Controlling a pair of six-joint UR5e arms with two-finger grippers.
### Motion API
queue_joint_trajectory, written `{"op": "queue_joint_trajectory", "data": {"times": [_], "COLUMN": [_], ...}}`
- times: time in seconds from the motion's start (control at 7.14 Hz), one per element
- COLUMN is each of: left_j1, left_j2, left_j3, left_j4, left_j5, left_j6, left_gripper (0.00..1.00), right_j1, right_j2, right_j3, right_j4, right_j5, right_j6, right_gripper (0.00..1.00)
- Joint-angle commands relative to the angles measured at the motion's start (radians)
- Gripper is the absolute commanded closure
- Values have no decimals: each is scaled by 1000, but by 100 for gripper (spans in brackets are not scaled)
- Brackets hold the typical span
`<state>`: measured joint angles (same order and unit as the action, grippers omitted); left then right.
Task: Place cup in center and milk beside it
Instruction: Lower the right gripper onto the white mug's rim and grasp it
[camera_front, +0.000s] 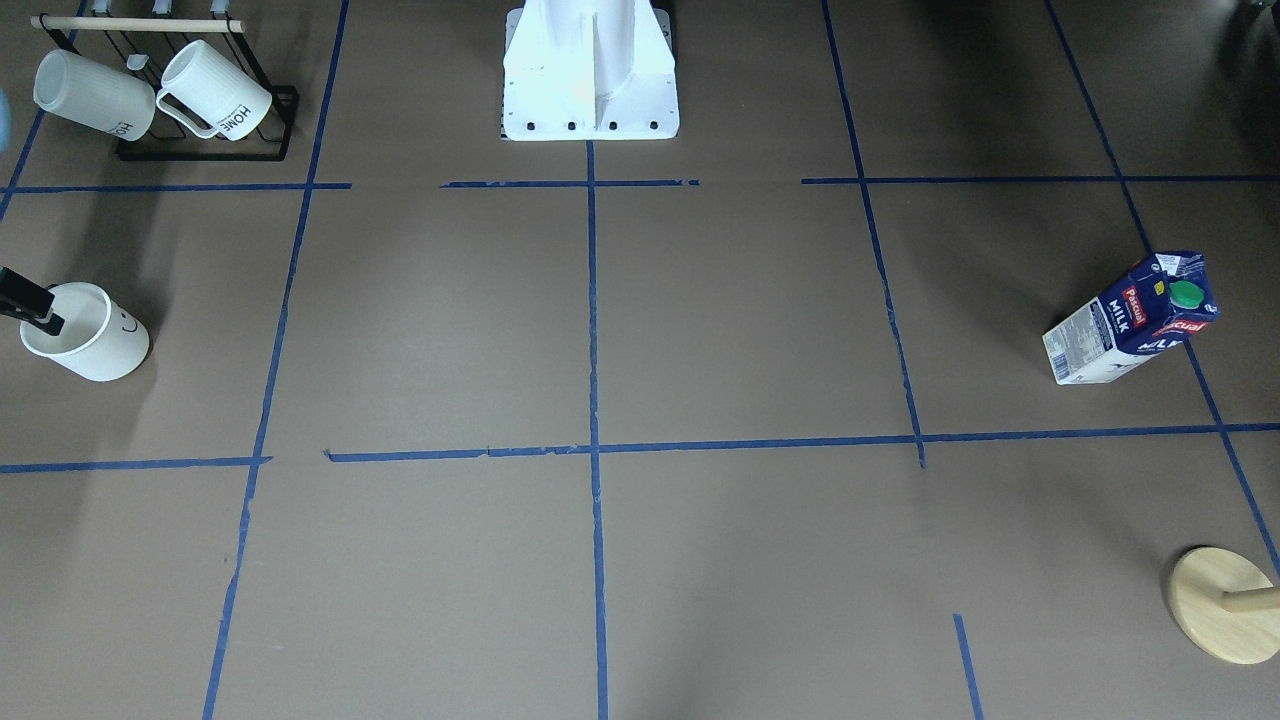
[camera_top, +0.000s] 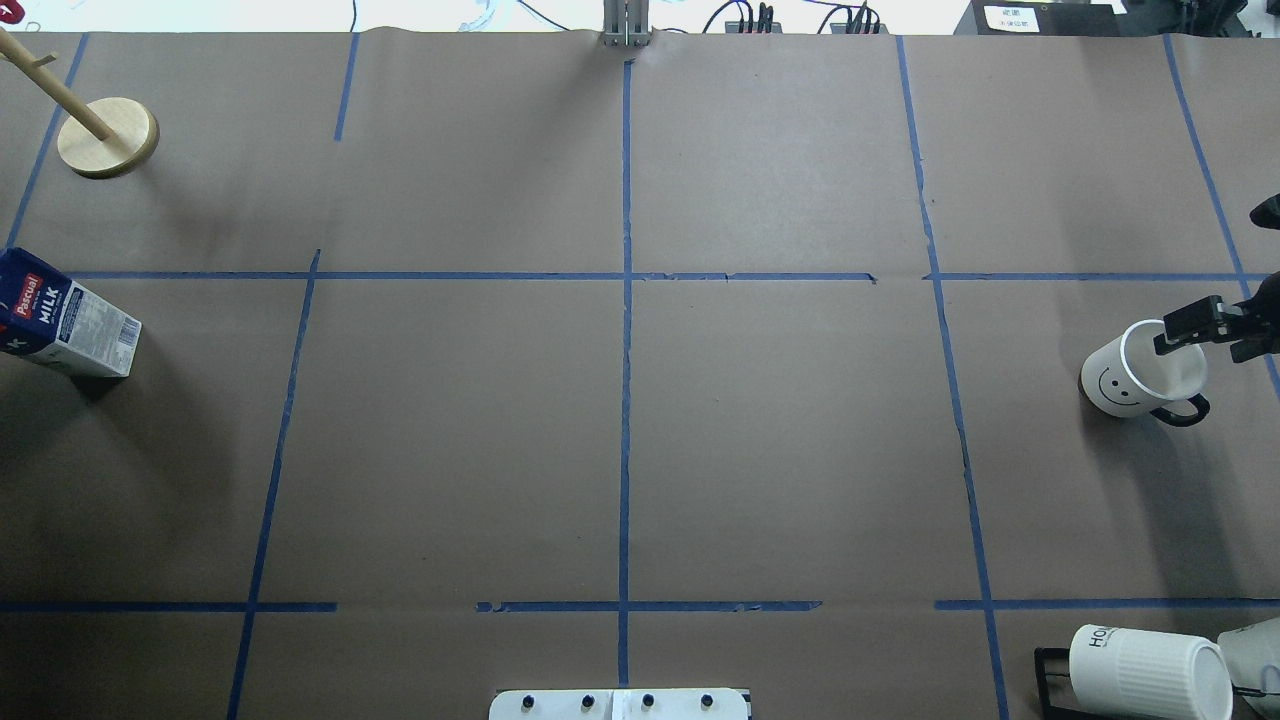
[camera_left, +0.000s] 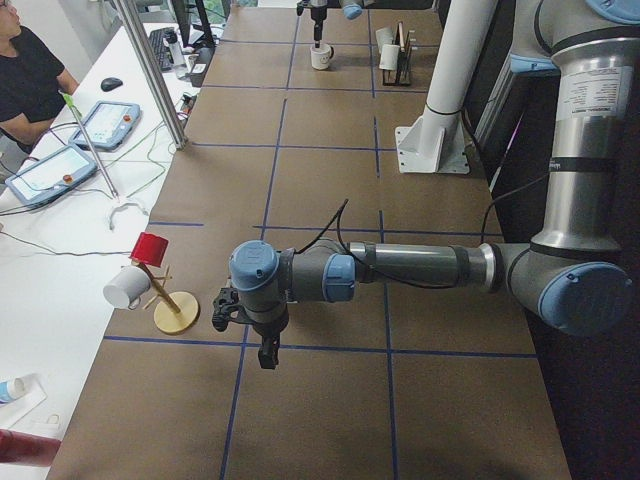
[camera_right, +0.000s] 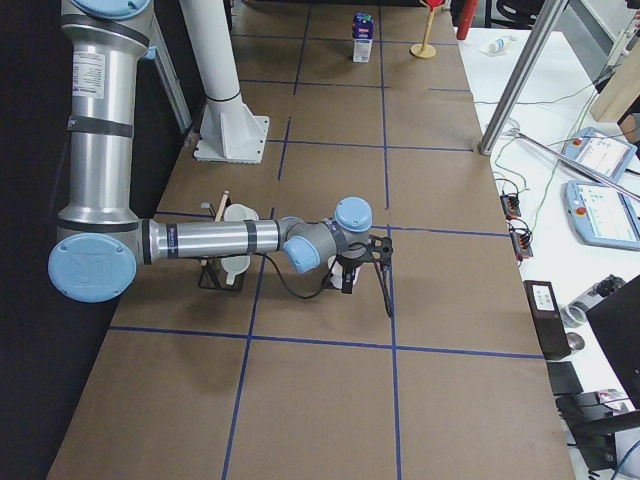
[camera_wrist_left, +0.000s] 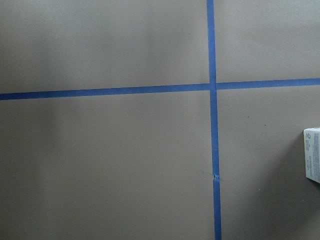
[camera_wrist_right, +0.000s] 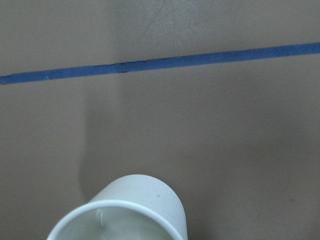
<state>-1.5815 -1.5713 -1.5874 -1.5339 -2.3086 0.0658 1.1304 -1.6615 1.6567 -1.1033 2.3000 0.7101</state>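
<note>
The cup (camera_front: 90, 340), a plain white mug with a smiley face, stands upright at the robot's far right; it also shows in the overhead view (camera_top: 1135, 375) and the right wrist view (camera_wrist_right: 125, 210). My right gripper (camera_top: 1215, 335) is at its rim, one finger over the opening and one outside, jaws apart. The milk (camera_front: 1135, 320) carton stands at the robot's far left (camera_top: 60, 325); its edge shows in the left wrist view (camera_wrist_left: 312, 155). My left gripper (camera_left: 265, 345) hovers above the table near the milk; I cannot tell whether it is open. The center (camera_top: 625, 440) is bare brown paper on the middle tape line.
A black rack with ribbed HOME mugs (camera_front: 200, 100) sits near the robot's right side (camera_top: 1140, 670). A wooden peg stand (camera_front: 1225, 605) stands at the far left corner (camera_top: 105, 135). The white robot base (camera_front: 590, 70) is at the table's robot edge. An operator (camera_left: 30, 80) sits beside the table.
</note>
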Motion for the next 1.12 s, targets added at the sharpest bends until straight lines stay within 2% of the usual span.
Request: {"op": "queue_joint_trajectory", "data": {"times": [0.0,0.14,0.28,0.7,0.84,0.98], "left_j1": [0,0,0,0,0,0], "left_j2": [-3,-3,-3,-3,-3,-3], "left_j3": [0,1,1,0,0,0], "left_j4": [0,0,0,1,1,1], "left_j5": [0,0,0,-2,0,0], "left_j6": [0,0,0,0,-3,-3], "left_gripper": [0,0,0,0,0,0], "right_j1": [-17,-17,-15,-11,6,29], "right_j2": [2,3,8,0,0,14], "right_j3": [-12,-8,-9,35,93,171], "right_j4": [0,0,2,0,-18,-120], "right_j5": [1,1,1,16,18,45], "right_j6": [0,0,-3,-1,2,27], "right_gripper": [21,75,99,100,100,100]}}
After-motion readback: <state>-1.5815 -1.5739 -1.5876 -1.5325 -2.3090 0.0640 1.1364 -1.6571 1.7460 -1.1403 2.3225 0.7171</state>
